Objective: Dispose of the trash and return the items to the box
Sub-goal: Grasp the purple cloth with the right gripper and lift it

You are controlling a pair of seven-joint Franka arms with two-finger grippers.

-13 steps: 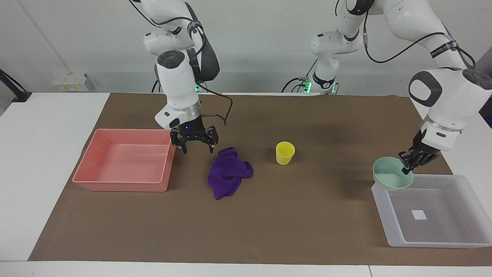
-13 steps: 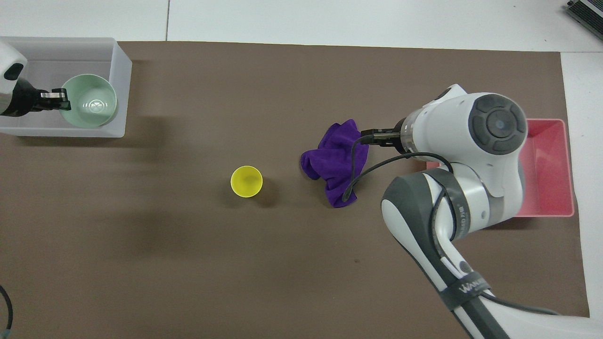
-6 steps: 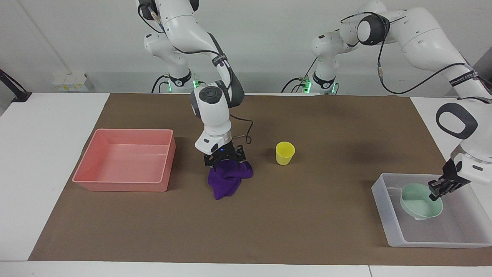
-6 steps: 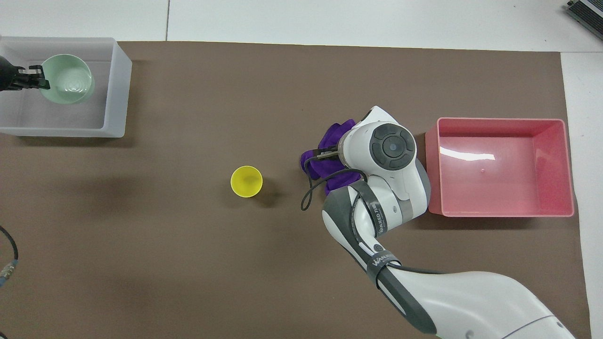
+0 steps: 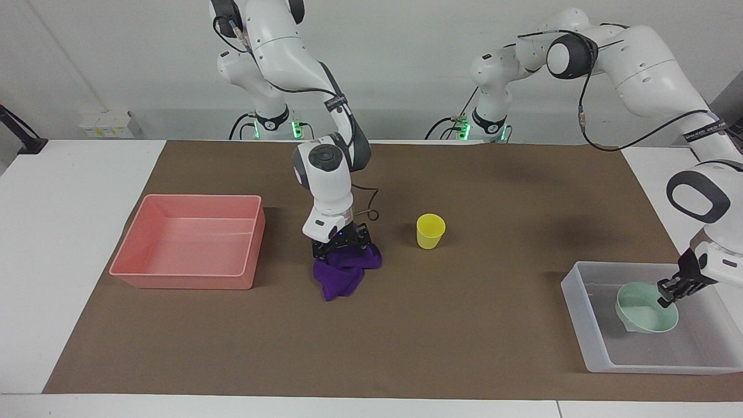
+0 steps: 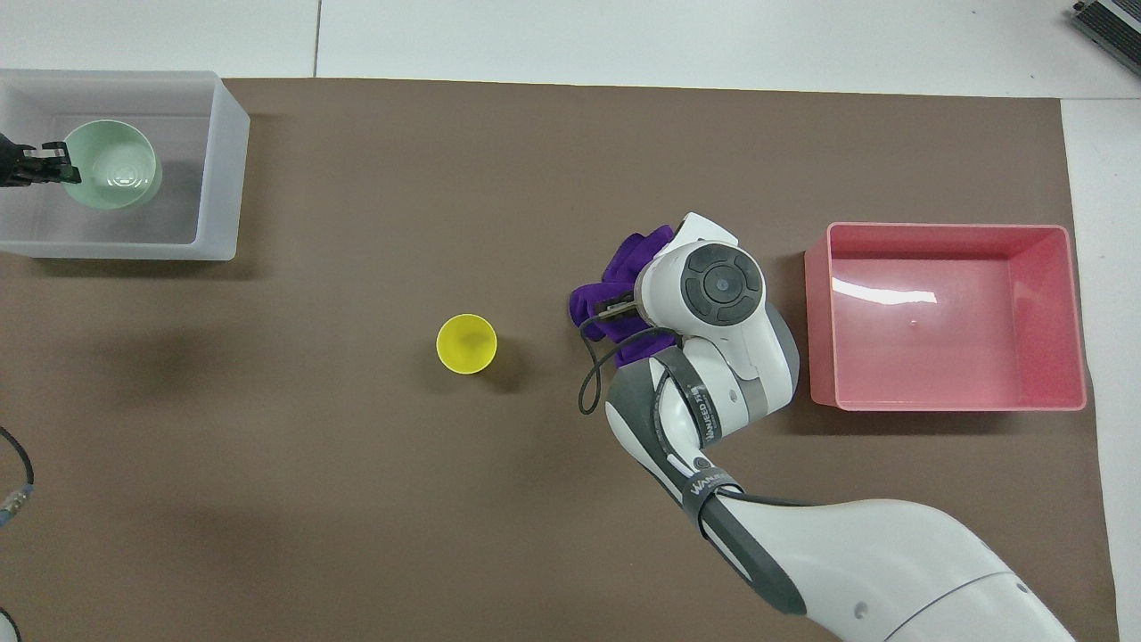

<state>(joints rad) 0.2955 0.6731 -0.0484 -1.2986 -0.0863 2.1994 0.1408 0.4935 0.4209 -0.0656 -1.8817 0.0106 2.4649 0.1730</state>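
Note:
The purple cloth [image 5: 343, 276] lies crumpled on the brown mat between the pink bin and the yellow cup [image 5: 430, 230]. My right gripper [image 5: 342, 251] is down on top of the cloth, pressed into it; in the overhead view the arm's wrist covers it and much of the cloth [image 6: 624, 267]. My left gripper [image 5: 673, 288] is shut on the rim of the mint-green bowl [image 5: 644, 310], which sits tilted low inside the translucent tray [image 5: 580, 325] at the left arm's end. The bowl [image 6: 111, 165] and tray [image 6: 223, 178] also show overhead. The cup [image 6: 466, 343] stands upright.
A pink rectangular bin [image 5: 186, 241] stands empty at the right arm's end of the table, beside the cloth. It also shows in the overhead view [image 6: 954, 316]. The brown mat [image 5: 464, 325] covers most of the table.
My right gripper moved from beside the pink bin down onto the purple cloth. My left gripper carried the bowl from the tray's edge down into the tray.

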